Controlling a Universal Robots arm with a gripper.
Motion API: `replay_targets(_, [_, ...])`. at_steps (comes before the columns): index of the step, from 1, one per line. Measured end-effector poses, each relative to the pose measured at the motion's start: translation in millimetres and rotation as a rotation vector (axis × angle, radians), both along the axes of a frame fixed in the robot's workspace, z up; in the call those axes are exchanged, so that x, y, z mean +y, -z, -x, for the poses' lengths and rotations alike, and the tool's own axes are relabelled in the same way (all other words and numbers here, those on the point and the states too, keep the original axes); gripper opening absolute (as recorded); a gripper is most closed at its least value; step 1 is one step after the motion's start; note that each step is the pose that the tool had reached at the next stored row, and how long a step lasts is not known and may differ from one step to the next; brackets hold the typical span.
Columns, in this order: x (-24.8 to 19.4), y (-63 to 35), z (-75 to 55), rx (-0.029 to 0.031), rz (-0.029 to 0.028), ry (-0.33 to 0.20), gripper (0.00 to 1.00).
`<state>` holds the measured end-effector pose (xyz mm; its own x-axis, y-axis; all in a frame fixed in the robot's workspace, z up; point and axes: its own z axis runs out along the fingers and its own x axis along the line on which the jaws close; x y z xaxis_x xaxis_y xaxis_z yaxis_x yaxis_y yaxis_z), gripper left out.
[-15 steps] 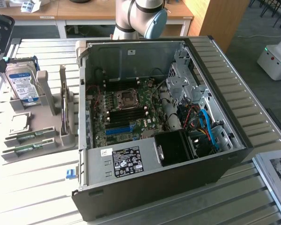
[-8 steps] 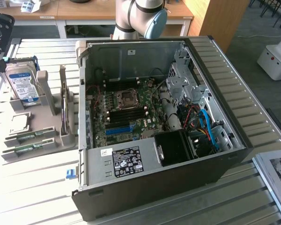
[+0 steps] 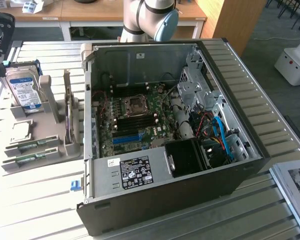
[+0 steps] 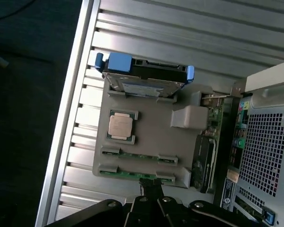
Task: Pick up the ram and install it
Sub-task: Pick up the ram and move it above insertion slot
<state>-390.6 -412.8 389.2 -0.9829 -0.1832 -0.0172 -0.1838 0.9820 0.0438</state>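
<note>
Gripper (image 4: 151, 185) jaws closed, empty, over ram (image 4: 132, 173) in grey tray (image 4: 151, 137). Ram likely light, stiff, fragile; grip long edges.

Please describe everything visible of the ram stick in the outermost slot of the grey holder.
The ram stick is a long, thin green circuit board lying level in the grey holder, at its edge. Grey clips hold both ends. A second stick lies parallel beside it. The shut fingers point at its middle; contact cannot be told.
</note>
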Motion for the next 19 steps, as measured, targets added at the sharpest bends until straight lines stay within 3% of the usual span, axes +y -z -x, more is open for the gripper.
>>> replay_targets(19, [0.0, 0.6, 0.0, 0.0, 0.0, -0.346, 0.1])
